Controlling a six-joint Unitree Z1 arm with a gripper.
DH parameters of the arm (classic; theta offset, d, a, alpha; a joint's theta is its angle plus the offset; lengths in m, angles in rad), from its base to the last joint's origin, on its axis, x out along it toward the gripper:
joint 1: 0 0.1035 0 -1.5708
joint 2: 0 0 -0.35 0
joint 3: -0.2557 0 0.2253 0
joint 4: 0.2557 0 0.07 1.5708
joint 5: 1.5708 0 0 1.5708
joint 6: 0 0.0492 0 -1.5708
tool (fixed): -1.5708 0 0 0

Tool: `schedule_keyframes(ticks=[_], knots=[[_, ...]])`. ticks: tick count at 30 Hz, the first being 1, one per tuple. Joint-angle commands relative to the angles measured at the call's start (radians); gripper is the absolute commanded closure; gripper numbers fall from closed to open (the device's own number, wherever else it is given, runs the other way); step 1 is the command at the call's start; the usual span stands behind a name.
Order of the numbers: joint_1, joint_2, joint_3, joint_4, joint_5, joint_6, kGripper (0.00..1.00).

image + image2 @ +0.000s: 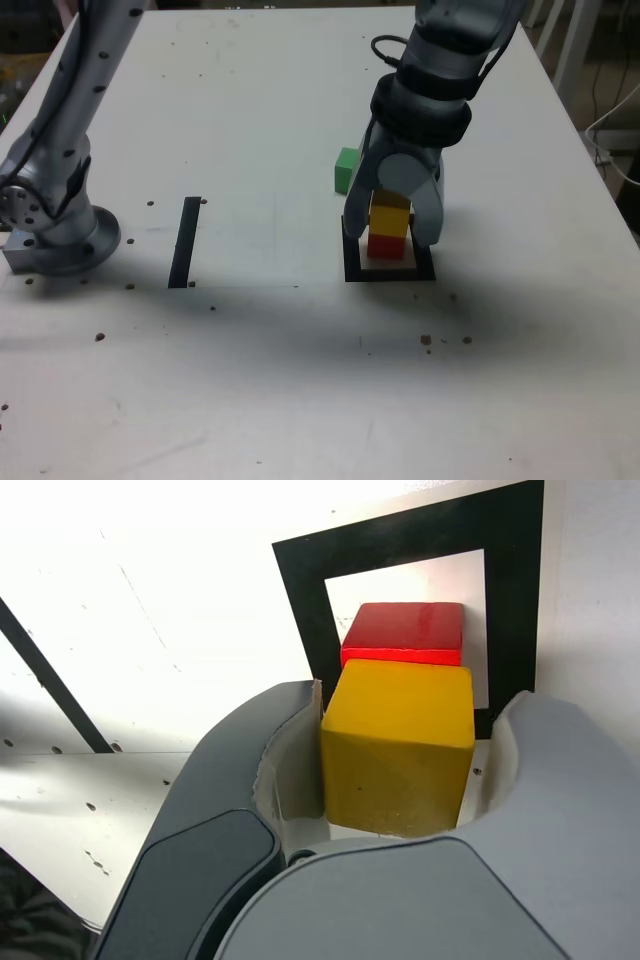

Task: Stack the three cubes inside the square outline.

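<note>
The yellow cube (pixel 389 213) sat on the red cube (pixel 386 244) inside the square outline (pixel 352 271), with the green cube (pixel 346 169) apart on the table (pixel 300 380) behind the stack toward the exterior view's left. The gripper (pixel 392 232) straddled the yellow cube; in the wrist view one jaw looked close against its side while a narrow gap showed at the other, so the jaws seemed partly spread, though whether they had fully let go could not be told. In that view the yellow cube (pixel 398 745) looked offset from the red cube (pixel 404 632), not squarely over it. The likely risk was the lift-away: a jaw dragging a face could have tipped or slid the yellow cube off. An off-centre seat would also have left a poor base for the green cube.
</note>
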Motion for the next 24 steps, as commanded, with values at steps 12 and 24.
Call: schedule_keyframes(ticks=[12, 24], knots=[[0.017, -0.038, 0.022, 0.007, 0.037, -0.021, 0.01], [0.132, -0.159, 0.151, -0.015, 0.089, 0.002, 0.01]])
